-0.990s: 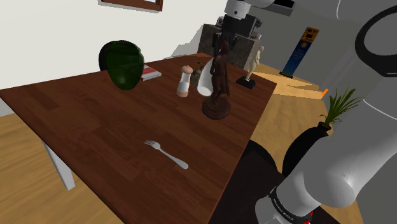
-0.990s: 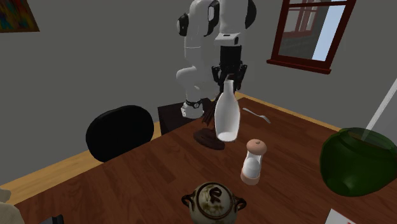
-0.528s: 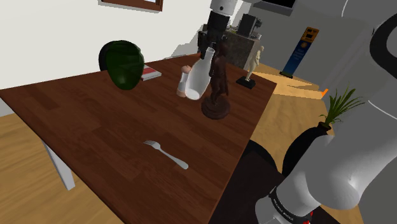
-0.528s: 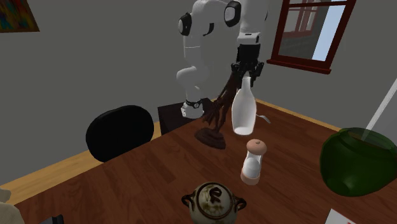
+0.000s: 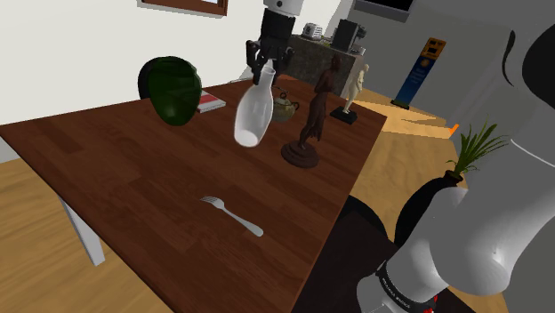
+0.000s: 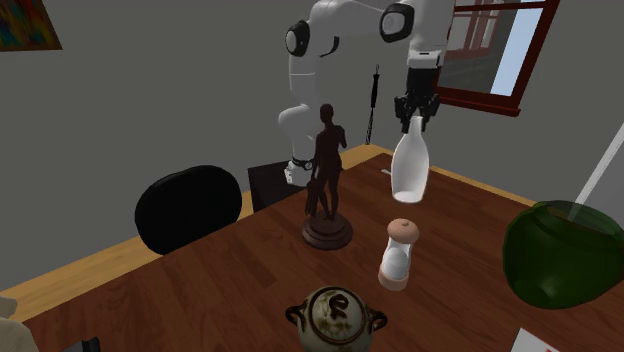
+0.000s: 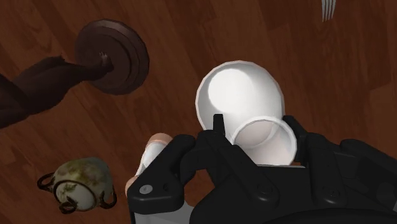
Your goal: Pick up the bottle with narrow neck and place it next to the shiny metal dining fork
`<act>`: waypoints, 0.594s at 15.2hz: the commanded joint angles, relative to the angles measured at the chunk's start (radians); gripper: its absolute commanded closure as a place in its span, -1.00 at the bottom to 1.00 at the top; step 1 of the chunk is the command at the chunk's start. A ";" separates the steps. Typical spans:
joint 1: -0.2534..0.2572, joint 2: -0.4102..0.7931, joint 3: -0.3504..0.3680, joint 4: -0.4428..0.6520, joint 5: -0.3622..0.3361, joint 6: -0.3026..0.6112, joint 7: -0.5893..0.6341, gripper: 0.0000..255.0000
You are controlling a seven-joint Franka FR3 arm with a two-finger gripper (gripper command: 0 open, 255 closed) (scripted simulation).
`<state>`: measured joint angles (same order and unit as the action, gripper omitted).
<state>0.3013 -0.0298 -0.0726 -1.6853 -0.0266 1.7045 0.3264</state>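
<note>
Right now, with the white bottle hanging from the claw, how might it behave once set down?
The bottle looks rigid and smooth, so it may slip in the claw, which grips only its narrow neck. Tall with a wide rounded body, it probably stands steadily but could tip if released tilted.

A dark wooden tabletop (image 5: 116,160) is carried on white legs (image 5: 82,233) over a light wooden floor (image 5: 31,267). In the second exterior view a grey wall (image 6: 150,100) is seen behind it, fitted with a red-brown framed window (image 6: 487,50), and a black chair (image 6: 190,208) is placed beside the tabletop.
</note>
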 commanded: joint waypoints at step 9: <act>0.115 0.101 0.114 0.127 -0.011 -0.032 0.231 1.00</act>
<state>0.4038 0.0557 0.0303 -1.5771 -0.0356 1.6750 0.5319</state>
